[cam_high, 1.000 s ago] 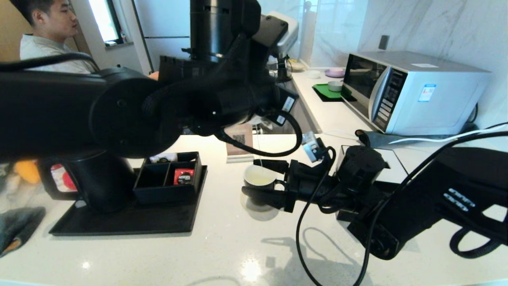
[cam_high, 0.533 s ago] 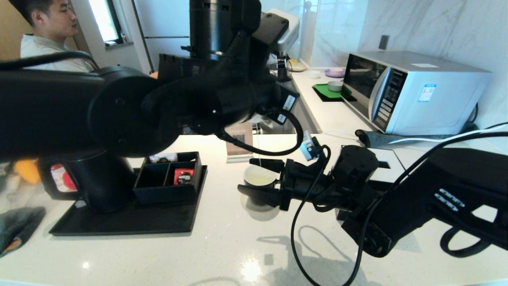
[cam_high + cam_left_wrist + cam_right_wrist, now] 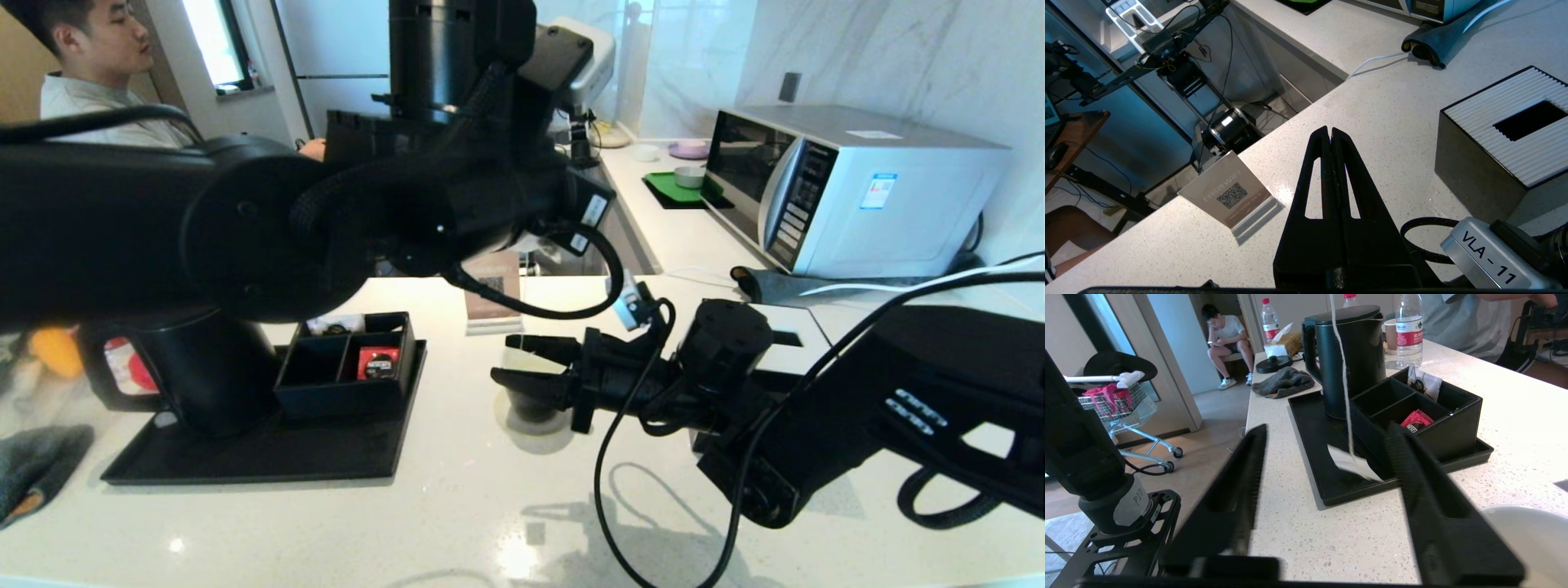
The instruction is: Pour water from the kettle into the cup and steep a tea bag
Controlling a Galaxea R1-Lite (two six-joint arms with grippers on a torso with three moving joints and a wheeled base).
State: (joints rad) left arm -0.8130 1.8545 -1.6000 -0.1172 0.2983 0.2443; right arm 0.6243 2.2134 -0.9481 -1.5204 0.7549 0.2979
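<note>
The pale counter (image 3: 457, 523) carries everything. The left arm (image 3: 122, 229) reaches across the head view from 9 o'clock and ends high above the cup. The left gripper (image 3: 1331, 136) has its 2 fingers pressed flat together, a pose that suits dangling something thin, though no view shows whether it pinches the string. The kettle (image 3: 1355, 355) stands upright with its lid on, on the black tray (image 3: 1310, 449) at 9 o'clock of the cup. It is well apart from both grippers, so pouring looks finished. The organiser box (image 3: 1453, 416) sits just beside the kettle on the same tray. The right gripper (image 3: 500, 357) comes in level from 3 o'clock with its jaws parted and nothing clamped. In the head view its fingers pass across the cup's mouth. The cup (image 3: 1511, 522) stands on the counter under the finger nearer the robot. Water inside it cannot be made out. A thin string (image 3: 1343, 375) hangs straight down between the fingers to a pale flat piece (image 3: 1351, 462). Whether that is the tea bag or its tag is unclear. The parted jaws look set to catch it.
</note>
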